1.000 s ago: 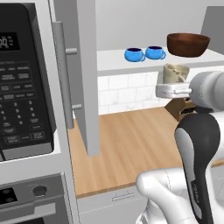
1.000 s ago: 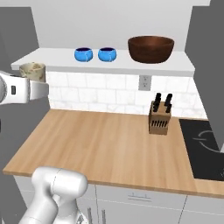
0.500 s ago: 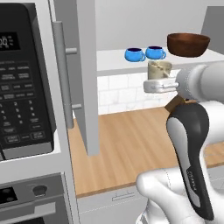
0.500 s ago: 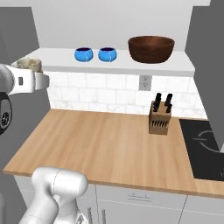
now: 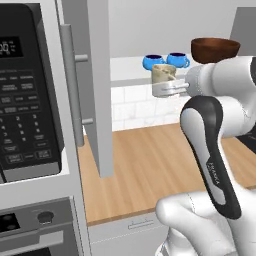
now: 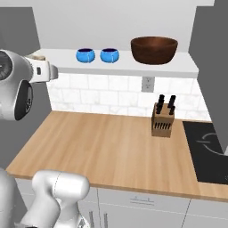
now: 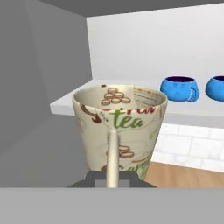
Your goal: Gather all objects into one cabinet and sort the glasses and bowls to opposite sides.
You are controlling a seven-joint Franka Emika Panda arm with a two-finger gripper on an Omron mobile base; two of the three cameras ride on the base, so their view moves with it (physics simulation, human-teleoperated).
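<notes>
The open grey cabinet [image 5: 97, 85] holds a white shelf [image 6: 129, 67]. On it the dark brown bowl [image 6: 154, 49] stands at the 3 o'clock end, with the two blue cups [image 6: 97, 55] side by side at its 9 o'clock. The gripper [image 5: 167, 89] is clamped on the cream tumbler [image 7: 119, 127], held upright in the air at 9 o'clock of the cups.
</notes>
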